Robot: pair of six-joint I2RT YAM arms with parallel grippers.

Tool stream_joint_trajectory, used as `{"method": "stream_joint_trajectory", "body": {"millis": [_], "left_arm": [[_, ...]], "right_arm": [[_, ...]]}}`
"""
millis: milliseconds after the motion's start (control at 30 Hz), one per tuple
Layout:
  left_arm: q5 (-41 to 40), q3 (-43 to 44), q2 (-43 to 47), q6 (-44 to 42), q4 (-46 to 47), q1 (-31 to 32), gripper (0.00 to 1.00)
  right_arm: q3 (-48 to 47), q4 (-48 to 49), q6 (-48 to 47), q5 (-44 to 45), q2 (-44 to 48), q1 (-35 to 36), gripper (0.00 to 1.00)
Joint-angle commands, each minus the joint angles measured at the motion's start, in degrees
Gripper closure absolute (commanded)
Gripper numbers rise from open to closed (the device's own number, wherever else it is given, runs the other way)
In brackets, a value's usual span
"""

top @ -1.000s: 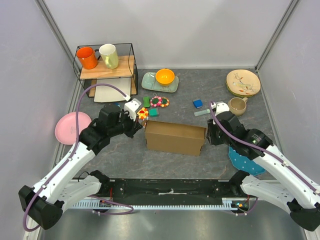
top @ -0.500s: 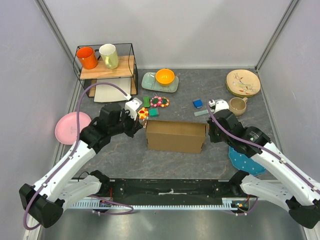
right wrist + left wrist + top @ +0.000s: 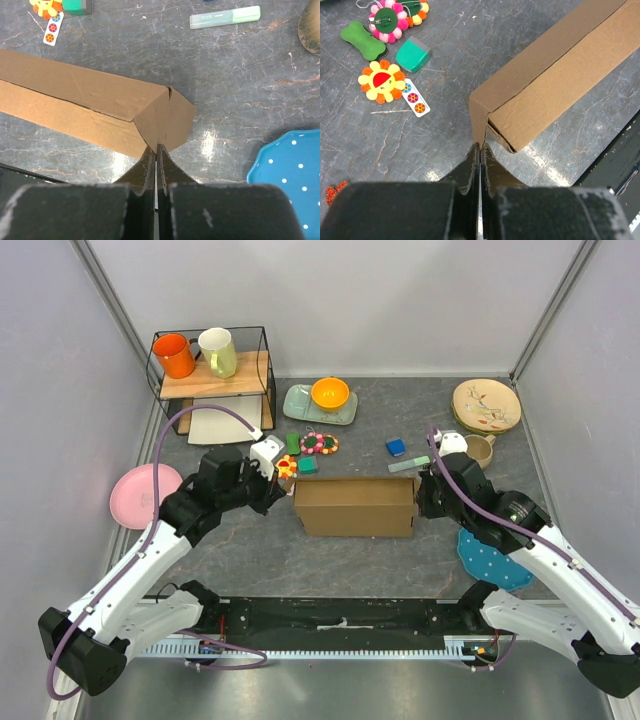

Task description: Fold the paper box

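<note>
Two arms angle inward, jaws closed, flanking the paper box.

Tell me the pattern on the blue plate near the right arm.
White polka dots on the blue plate, clearest in the right wrist view.

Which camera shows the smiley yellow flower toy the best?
The left wrist view. There the smiley flower toy is whole and close up, with its face and orange petals clear. The top external view shows all of it, but only tiny. The right wrist view catches just a piece of it, cut off at the top left edge.
</note>
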State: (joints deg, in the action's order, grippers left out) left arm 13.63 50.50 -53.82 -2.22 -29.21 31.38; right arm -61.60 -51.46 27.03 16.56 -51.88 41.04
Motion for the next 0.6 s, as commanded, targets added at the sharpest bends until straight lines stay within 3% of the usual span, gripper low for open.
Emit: {"method": "stream_joint_trajectory", "body": {"millis": [0, 567], "left_arm": [[0.61, 1.18, 0.74, -0.24, 0.03, 0.18, 0.98], [-3.42, 1.35, -0.40, -2.70, -0.58, 0.26, 0.98]], "right_arm": [[-1.50, 3.91, 4.51, -0.73, -0.07, 0.10, 1.00], [4.03, 10.24, 17.79, -0.47, 4.94, -1.75, 1.00]]}}
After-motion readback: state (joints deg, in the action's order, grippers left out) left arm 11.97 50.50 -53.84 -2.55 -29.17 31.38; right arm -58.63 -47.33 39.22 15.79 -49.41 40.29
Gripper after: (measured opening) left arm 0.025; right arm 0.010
